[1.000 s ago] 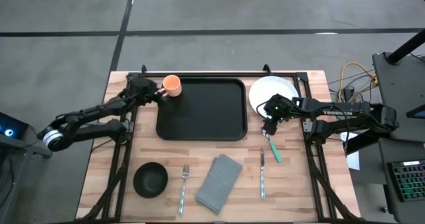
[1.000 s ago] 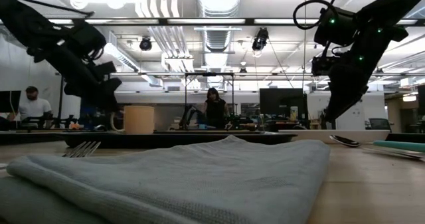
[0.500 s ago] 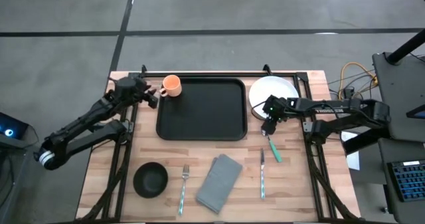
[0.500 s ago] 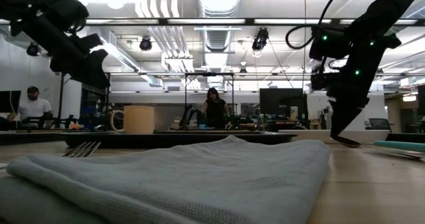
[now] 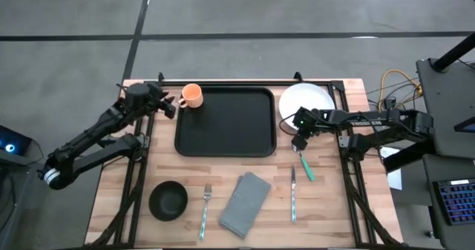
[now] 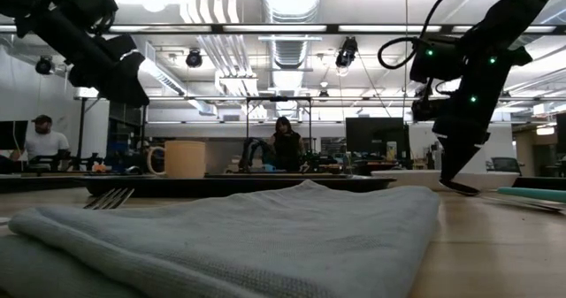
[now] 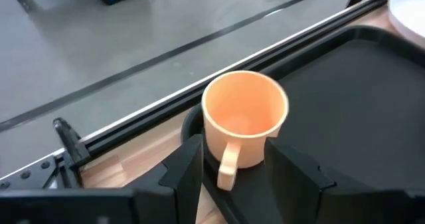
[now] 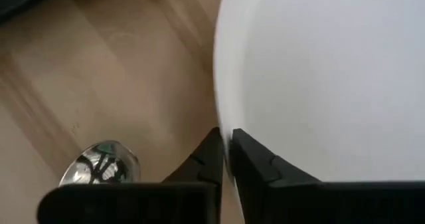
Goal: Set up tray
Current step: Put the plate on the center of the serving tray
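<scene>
Right gripper [image 8: 226, 159] fingers clenched on white plate [image 5: 306, 102] rim, spoon [image 8: 99, 163] just beside. Left gripper [image 7: 232, 171] fingers spread, released, orange mug [image 7: 242, 124] between tips, standing on black tray [image 5: 225, 122] corner. Tray likely stiff, light, slick; grasp raised rim.

The tray [image 5: 226, 122] is lying flat on the wooden table toward its far edge, a large black rectangle with rounded corners and a raised rim. An orange mug [image 5: 192, 96] is sitting at its far left corner, and a white plate [image 5: 315, 99] is lying just beside its right end.
</scene>
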Tool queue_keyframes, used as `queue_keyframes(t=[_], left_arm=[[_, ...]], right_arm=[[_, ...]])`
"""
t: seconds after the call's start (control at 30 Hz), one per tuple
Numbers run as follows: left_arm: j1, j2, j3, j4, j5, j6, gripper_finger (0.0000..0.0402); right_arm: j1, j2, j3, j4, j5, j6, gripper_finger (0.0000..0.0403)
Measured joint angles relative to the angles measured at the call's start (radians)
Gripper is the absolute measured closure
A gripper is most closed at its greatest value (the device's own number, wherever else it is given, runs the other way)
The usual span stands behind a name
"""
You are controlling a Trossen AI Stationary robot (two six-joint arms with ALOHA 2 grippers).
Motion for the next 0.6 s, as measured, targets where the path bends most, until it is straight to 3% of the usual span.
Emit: queue_keyframes(t=[0.13, 0.37, 0.6], left_arm=[[0.0, -0.001, 0.016, 0.002, 0.037, -0.007, 0.026], [0.0, 0.0, 0.022, -0.006, 0.052, -0.022, 0.026], [0.0, -0.001, 0.022, -0.017, 0.053, -0.023, 0.026]], right_arm=[[0.019, 0.0, 0.086, -0.093, 0.06, 0.0, 0.0393], [0.053, 0.035, 0.355, -0.284, 0.107, -0.067, 0.0395], [0.066, 0.235, 0.665, -0.452, 0.13, -0.18, 0.0395]])
